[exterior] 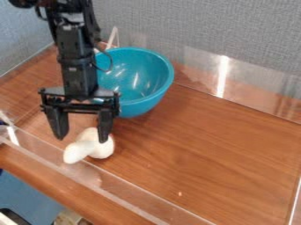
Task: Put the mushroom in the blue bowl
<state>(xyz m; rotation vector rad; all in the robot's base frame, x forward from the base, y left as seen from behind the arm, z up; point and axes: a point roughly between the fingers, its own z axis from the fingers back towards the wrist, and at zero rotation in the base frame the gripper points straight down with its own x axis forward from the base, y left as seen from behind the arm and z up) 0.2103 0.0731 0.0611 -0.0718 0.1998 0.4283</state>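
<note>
The mushroom (84, 148) lies on its side on the wooden table near the front left edge, and looks pale cream all over from this angle. My gripper (80, 134) hangs open right over it, pointing almost straight down. One black finger (55, 122) stands at the mushroom's left and the other at its right, both low beside it; contact cannot be told. The blue bowl (141, 83) sits behind and to the right of the gripper, with nothing showing inside it.
A clear plastic wall (235, 75) runs along the back right of the table (200, 141). A low transparent rim (129, 189) lines the front edge, just in front of the mushroom. A grey fabric panel backs the scene.
</note>
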